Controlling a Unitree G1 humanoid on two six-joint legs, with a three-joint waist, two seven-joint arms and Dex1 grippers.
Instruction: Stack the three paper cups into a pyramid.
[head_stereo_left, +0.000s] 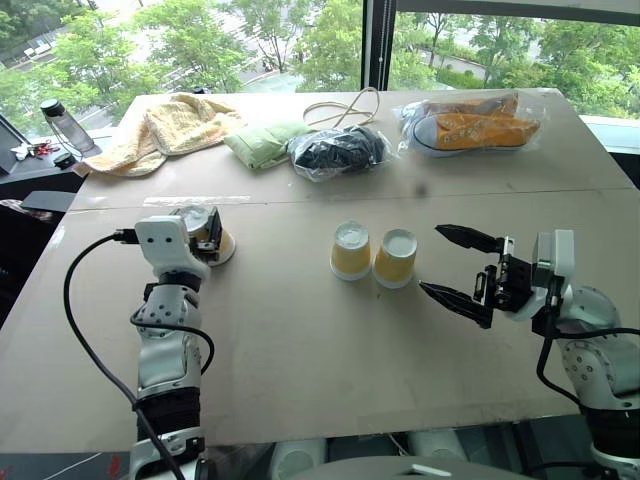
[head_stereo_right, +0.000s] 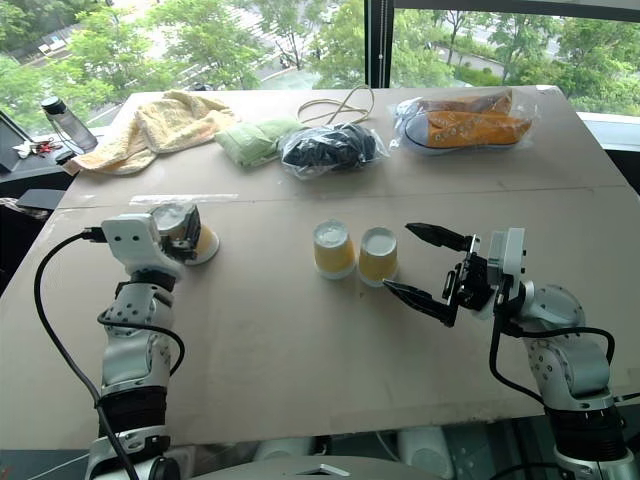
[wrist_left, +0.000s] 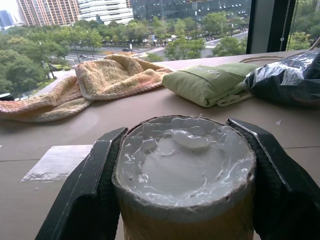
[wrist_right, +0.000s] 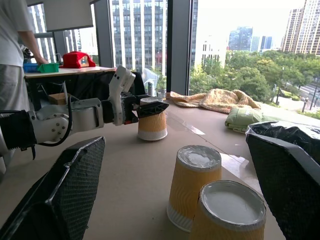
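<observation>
Three paper cups, all inverted: two (head_stereo_left: 351, 250) (head_stereo_left: 396, 258) touching mid-surface, third cup (wrist_left: 185, 175) well left of that pair, held by my left gripper (head_stereo_left: 205, 232), jaws clamped near its base. Light, crushable; squeeze gently. Right gripper (head_stereo_left: 455, 264) beside the pair, jaws wide.

Both arms are silver-white segmented shells with black joints. A black cable (head_stereo_left: 85, 310) loops beside the left arm. The right gripper (head_stereo_left: 458, 264) has two black pointed fingers with textured pads (wrist_right: 60, 200); the left gripper (wrist_left: 182, 165) has the same.

Yellow-orange paper cups (head_stereo_left: 372, 255), white bases; black gripper (head_stereo_left: 455, 268).
</observation>
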